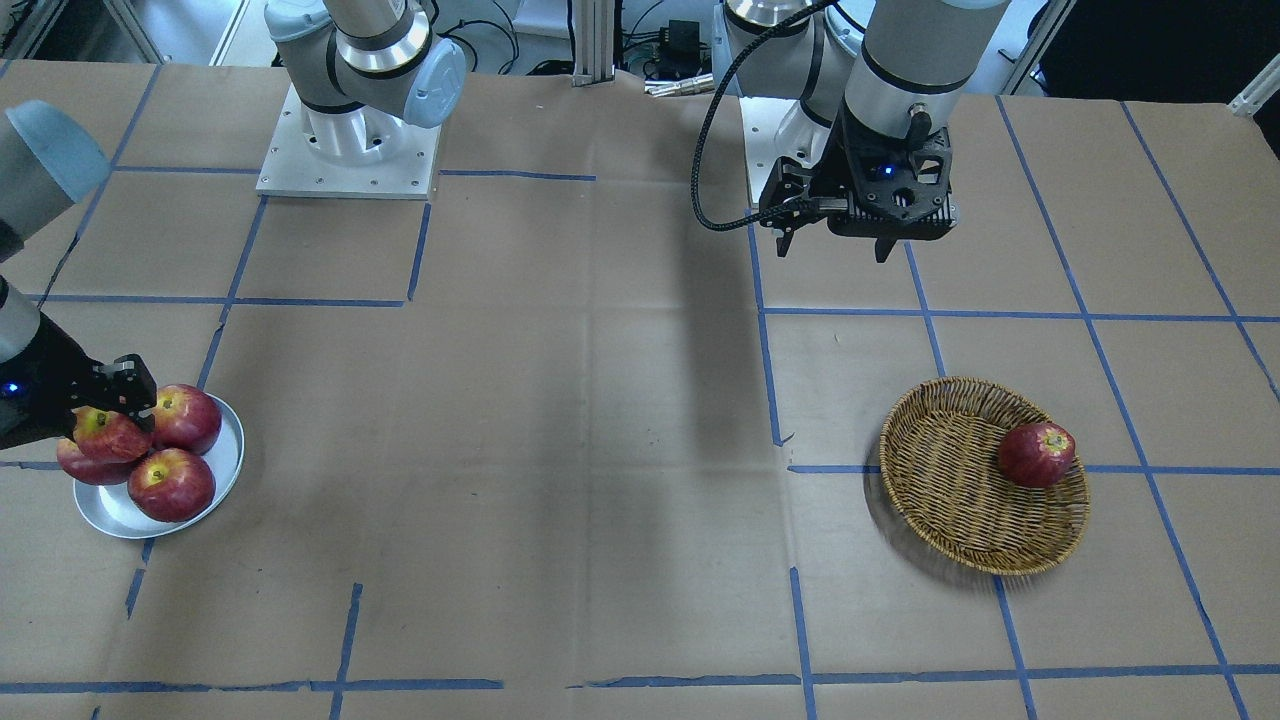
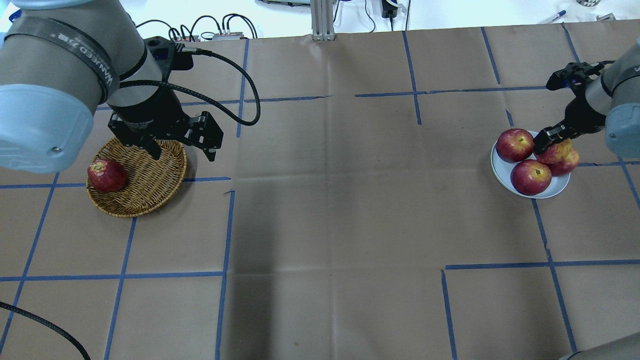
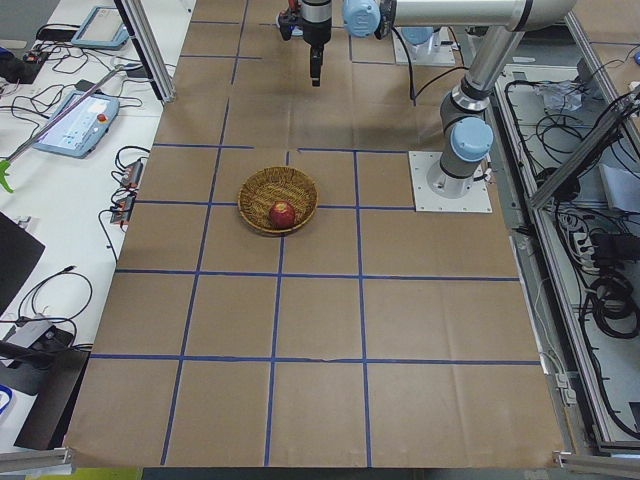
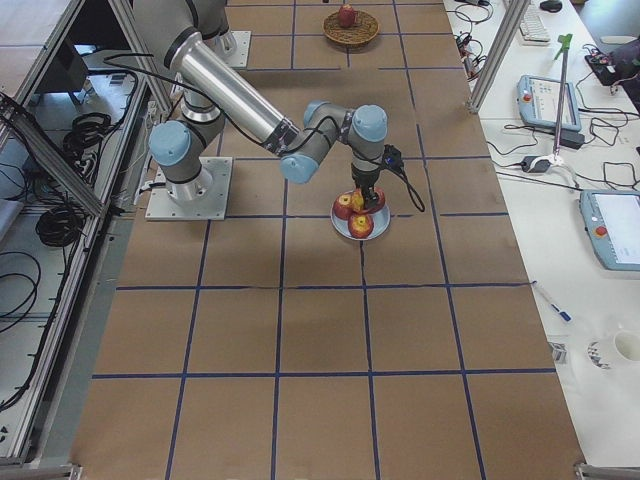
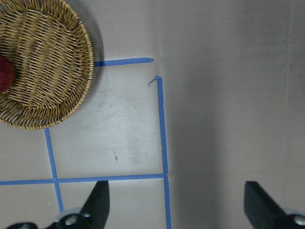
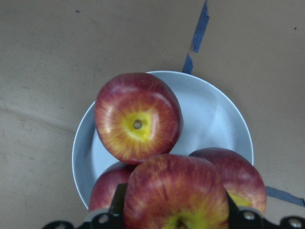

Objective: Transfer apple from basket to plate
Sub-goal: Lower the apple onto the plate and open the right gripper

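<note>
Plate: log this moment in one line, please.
right gripper opening around apple over plate | plate holds three other apples | left gripper open, empty, beside basket | basket holds one dark apple

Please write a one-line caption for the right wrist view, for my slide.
The right gripper opens around the apple over the plate, where three other apples already lie.

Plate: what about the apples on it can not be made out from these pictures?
- Right wrist view: the apple in the right gripper is cut off by the bottom edge.
- Front-facing view: a fourth apple on the plate lies mostly hidden under the apple.
- No view shows whether it touches the others.
</note>
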Controlling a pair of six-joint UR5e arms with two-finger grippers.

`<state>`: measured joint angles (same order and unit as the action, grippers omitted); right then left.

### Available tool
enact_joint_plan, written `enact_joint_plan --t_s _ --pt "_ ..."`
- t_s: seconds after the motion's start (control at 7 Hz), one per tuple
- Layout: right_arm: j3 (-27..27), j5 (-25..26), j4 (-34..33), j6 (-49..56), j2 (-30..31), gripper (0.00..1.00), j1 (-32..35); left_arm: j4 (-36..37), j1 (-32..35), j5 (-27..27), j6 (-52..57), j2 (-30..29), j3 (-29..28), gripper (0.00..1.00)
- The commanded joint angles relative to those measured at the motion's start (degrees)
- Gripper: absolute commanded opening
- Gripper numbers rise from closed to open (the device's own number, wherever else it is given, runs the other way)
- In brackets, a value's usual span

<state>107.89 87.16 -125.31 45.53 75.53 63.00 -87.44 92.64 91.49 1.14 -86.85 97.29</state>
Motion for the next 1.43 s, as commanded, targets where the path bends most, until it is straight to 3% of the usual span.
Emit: enact_joint_plan --t_s 0.0,0.29,0.43,0.86,1.29 --pt "-0.48 0.29 -0.02 0.0 0.41 1.0 0.02 -0.01 0.0 0.0 0.0 0.01 0.0 0.99" --pt "-1.18 0.11 1.46 -0.7 6.35 1.0 1.67 -0.01 0.0 0.0 0.0 0.1 0.0 0.99" --pt "-2.49 0.29 5.74 -3.31 10.13 1.0 4.3 -0.01 0.0 0.0 0.0 0.1 0.0 0.99" --pt "-7.68 1.08 22.26 -21.65 16.92 1.0 13.96 -0.01 0.0 0.09 0.0 0.1 0.0 0.99" --pt "-9.97 1.87 30.64 -40.81 19.92 1.0 26.26 -0.01 0.0 0.09 0.0 0.19 0.09 0.99"
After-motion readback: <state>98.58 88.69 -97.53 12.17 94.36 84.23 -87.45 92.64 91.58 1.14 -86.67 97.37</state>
